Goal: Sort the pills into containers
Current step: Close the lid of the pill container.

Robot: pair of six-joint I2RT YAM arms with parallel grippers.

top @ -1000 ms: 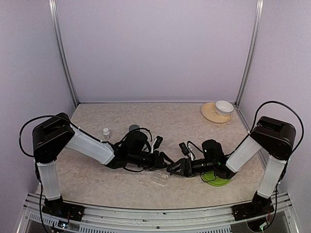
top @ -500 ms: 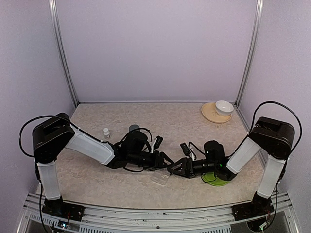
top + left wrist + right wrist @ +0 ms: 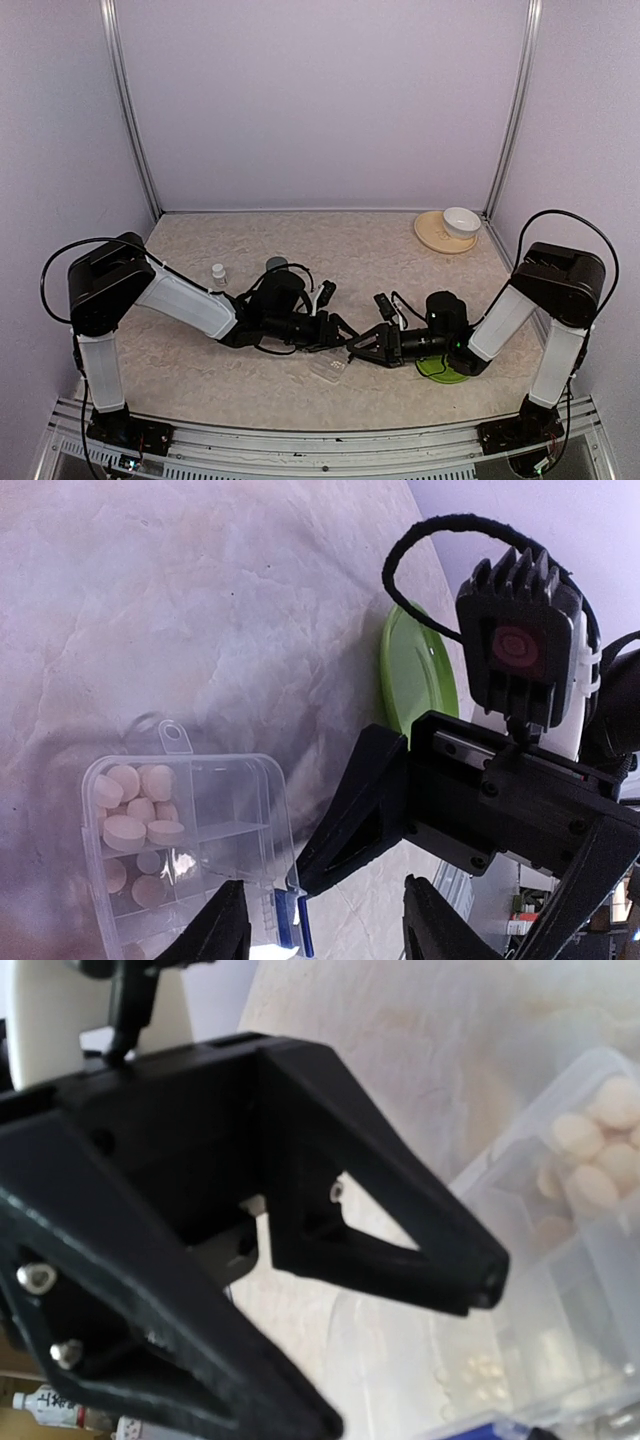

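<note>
Two sets of fingers, both open and holding nothing, meet low over a clear pill organiser (image 3: pixel 200 815) lying on the table (image 3: pixel 350 250) between the arms. One fingertip of the right gripper (image 3: pixel 362 350) reaches the organiser's rim, inside the gap of the left gripper (image 3: pixel 328 885). Pale pills (image 3: pixel 135 805) fill a corner compartment. A green plate (image 3: pixel 415 680) lies near, beneath the right wrist.
</note>
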